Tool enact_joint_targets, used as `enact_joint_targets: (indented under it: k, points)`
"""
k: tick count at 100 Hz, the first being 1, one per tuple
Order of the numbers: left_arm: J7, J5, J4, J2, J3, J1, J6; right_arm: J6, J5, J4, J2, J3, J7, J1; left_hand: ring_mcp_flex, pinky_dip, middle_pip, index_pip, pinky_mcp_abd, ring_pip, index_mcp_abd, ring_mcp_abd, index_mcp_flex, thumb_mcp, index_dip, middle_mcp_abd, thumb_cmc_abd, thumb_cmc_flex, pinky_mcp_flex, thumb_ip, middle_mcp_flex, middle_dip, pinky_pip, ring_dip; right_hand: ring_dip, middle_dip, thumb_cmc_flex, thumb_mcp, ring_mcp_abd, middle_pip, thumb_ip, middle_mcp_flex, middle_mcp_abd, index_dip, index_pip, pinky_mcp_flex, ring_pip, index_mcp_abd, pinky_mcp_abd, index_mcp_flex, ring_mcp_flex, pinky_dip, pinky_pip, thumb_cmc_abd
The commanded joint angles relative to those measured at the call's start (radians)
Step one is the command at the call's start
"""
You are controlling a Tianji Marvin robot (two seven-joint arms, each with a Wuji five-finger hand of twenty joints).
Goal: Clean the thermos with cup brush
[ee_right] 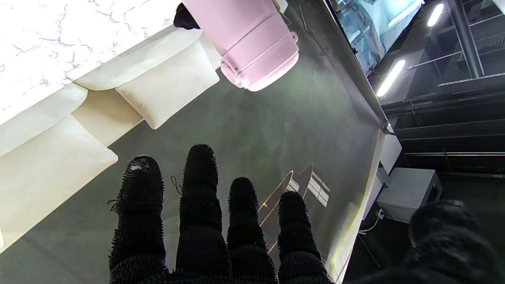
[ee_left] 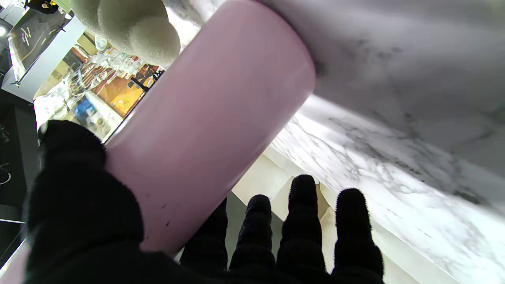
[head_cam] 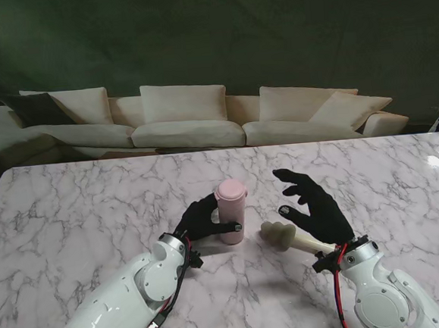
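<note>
White marble with grey veining forms the table (head_cam: 71, 213) surface; a cream sofa (head_cam: 186, 121) stands behind its far edge against a dark green backdrop.

Left side: the left arm (head_cam: 124, 301) rises from the lower left corner of the stand view, white-shelled, ending in a black-gloved left hand (head_cam: 201, 220). This hand is clamped around the lower body of the thermos (head_cam: 231, 211). The left wrist view shows the thumb on one side of the pink cylinder and the remaining fingers (ee_left: 302, 221) on the other side, their tips extending past it.

Centre: the thermos is pink, stands upright on the table near the middle, and carries its lid on top. The right wrist view shows the lid (ee_right: 260, 59) with a ribbed band and a small hinge or tab on its edge.

Right of the thermos: the cup brush (head_cam: 290, 236) lies on the table, its pale sponge head pointing toward the thermos, just beside it but apart. The handle runs toward the right wrist and passes beneath the right hand (head_cam: 314, 206).

Right side: the right hand is raised over the brush with fingers spread and holds nothing. The right wrist view confirms the fingers (ee_right: 201, 185) are extended and separated. The right arm (head_cam: 381, 288) enters from the lower right corner.
</note>
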Motion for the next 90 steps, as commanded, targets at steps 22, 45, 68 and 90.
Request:
enact_joint_targets:
  k: [22,45,68,90]
  points:
    - [-0.037,-0.018,-0.011,0.009,-0.012,0.008,-0.006,0.008,-0.001,0.0,-0.003,0.001,-0.001,-0.005,-0.028,0.006,-0.031,-0.056,-0.013,-0.038,-0.07,-0.006,-0.084,0.032,-0.045,-0.013,-0.027,-0.033,-0.025,0.021,-0.056,-0.011,-0.051,-0.016,0.004,0.003,0.024,-0.03,-0.035,0.014,0.025,-0.015,-0.017,0.018,0.001,-0.025,-0.019,-0.033,-0.018,-0.007,-0.032,0.019,-0.021,0.035]
    - [-0.057,-0.01,-0.041,0.021,-0.028,0.016,-0.004,0.009,-0.001,0.001,-0.003,0.0,-0.001,-0.005,-0.035,0.006,-0.038,-0.053,-0.005,-0.045,-0.072,-0.002,-0.087,0.034,-0.049,-0.014,-0.02,-0.051,-0.027,0.016,-0.064,-0.012,-0.067,-0.02,0.003,0.002,0.024,-0.032,-0.036,0.014,0.025,-0.013,-0.018,0.018,0.001,-0.028,-0.021,-0.034,-0.016,-0.005,-0.033,0.019,-0.025,0.036]
    - [-0.082,-0.009,-0.069,0.032,-0.049,0.023,-0.002,0.01,0.001,0.001,-0.003,0.0,-0.001,-0.005,-0.034,0.014,-0.042,-0.05,0.01,-0.048,-0.071,0.004,-0.09,0.029,-0.049,-0.014,-0.033,-0.077,-0.023,0.009,-0.064,-0.012,-0.074,-0.023,0.0,0.002,0.025,-0.033,-0.035,0.012,0.025,-0.014,-0.017,0.018,0.0,-0.034,-0.027,-0.033,-0.014,-0.004,-0.037,0.017,-0.035,0.037]
    - [-0.104,0.0,-0.089,0.043,-0.067,0.028,0.02,0.007,-0.004,-0.004,-0.003,0.007,-0.004,-0.012,-0.027,0.021,-0.044,-0.047,0.017,-0.045,-0.063,0.009,-0.085,0.034,-0.048,-0.012,-0.035,-0.081,-0.014,0.006,-0.058,-0.011,-0.076,-0.02,-0.002,0.002,0.025,-0.034,-0.036,0.012,0.025,-0.015,-0.018,0.019,-0.001,-0.036,-0.031,-0.033,-0.014,-0.003,-0.039,0.016,-0.038,0.037]
